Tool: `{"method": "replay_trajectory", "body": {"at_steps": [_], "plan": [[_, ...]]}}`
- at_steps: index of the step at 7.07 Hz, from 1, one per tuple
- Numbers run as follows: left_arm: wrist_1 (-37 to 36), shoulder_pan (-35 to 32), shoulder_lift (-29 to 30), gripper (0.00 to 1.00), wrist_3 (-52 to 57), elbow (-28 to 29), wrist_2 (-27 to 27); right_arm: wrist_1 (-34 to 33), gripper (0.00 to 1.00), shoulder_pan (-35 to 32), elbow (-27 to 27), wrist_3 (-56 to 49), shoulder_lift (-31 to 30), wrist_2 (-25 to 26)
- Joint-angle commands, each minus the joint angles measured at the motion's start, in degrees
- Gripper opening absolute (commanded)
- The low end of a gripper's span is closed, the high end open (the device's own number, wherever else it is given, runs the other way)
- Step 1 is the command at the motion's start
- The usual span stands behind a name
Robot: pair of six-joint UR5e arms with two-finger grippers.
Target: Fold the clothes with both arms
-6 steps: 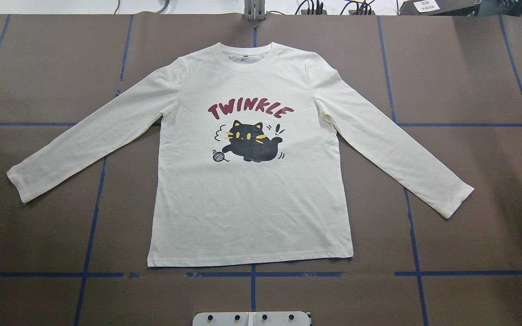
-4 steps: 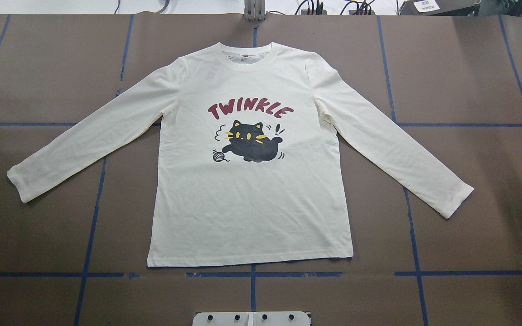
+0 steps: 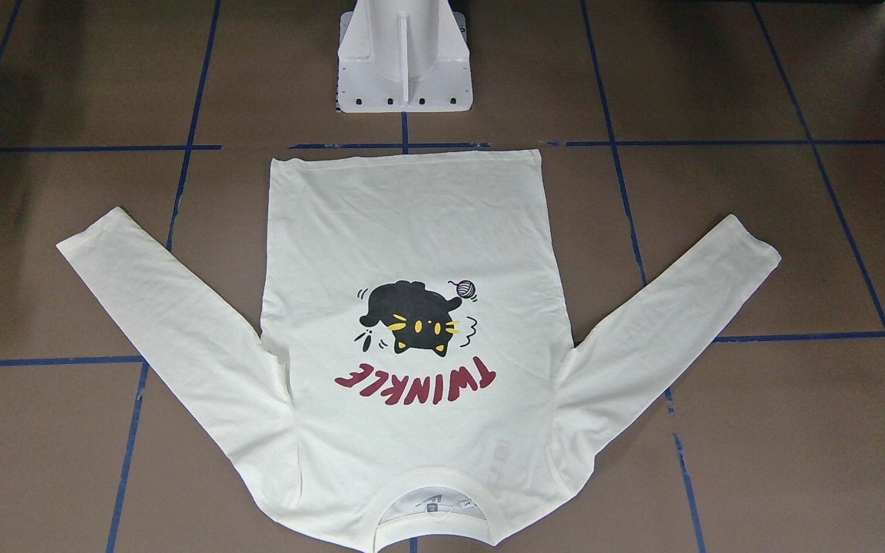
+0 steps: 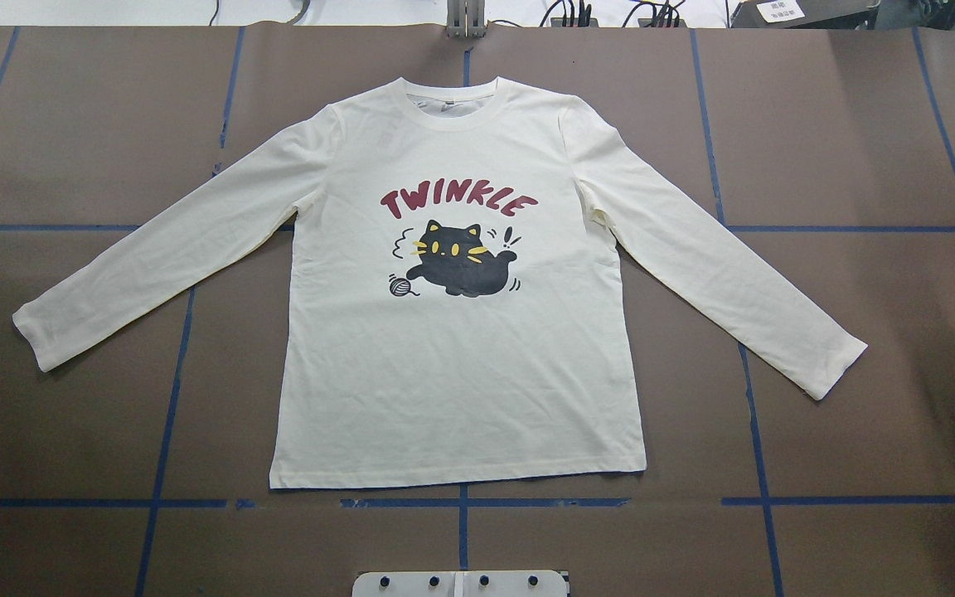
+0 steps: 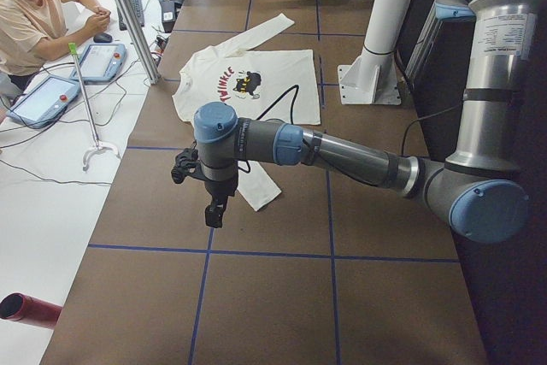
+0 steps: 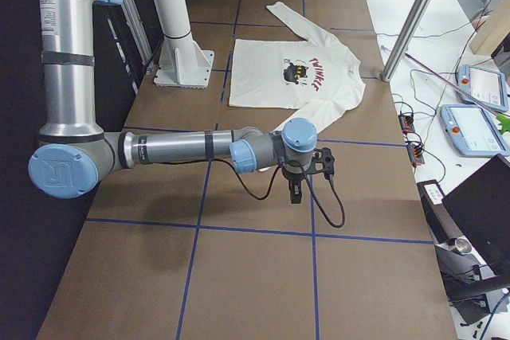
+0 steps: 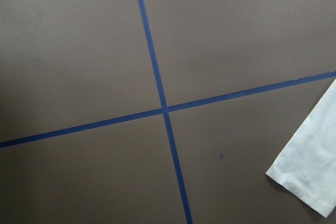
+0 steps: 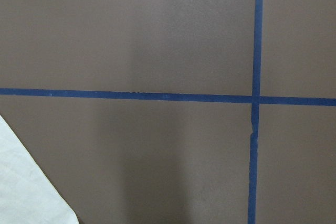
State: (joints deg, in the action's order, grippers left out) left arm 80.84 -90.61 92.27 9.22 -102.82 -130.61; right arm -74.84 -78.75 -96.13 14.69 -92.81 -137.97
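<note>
The left gripper (image 5: 214, 214) and right gripper (image 6: 296, 192) hang over the table (image 5: 273, 297); I cannot tell their opening.

The left arm (image 5: 342, 153) and right arm (image 6: 167, 149) are grey metal tubes with light-blue joint caps. The black left end effector (image 5: 214, 216) and right end effector (image 6: 295, 194) each trail a black cable (image 6: 343, 211). The pedestal (image 3: 404, 57) is white.
</note>
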Motion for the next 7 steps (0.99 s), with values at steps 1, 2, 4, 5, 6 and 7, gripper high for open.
{"method": "replay_trajectory", "body": {"at_steps": [1,2,4,5,6,7], "plan": [[1.94,0.52,-0.78,1.0,-0.07,-1.32,-3.48,14.29,1.0,11.97,0.15,17.89,-2.28,2.25],[4.13,2.0,-1.74,1.0,-0.51,-2.11,-10.3,24.46,1.0,19.26,0.15,26.53,-4.63,6.27],[4.59,2.28,-1.66,1.0,-1.13,-2.12,-10.81,31.49,1.0,27.03,0.06,43.5,-5.1,9.55],[6.6,2.28,-1.83,1.0,-1.57,-2.12,-10.81,32.64,0.99,28.54,0.24,44.1,-5.27,10.78],[6.7,2.37,-1.83,1.0,-2.18,-2.03,-10.72,32.74,0.88,28.47,0.41,44.02,-6.06,10.96],[6.7,2.37,-1.83,1.0,-2.27,-2.12,-10.89,32.74,0.72,28.38,0.59,44.02,-7.11,10.97]]}}
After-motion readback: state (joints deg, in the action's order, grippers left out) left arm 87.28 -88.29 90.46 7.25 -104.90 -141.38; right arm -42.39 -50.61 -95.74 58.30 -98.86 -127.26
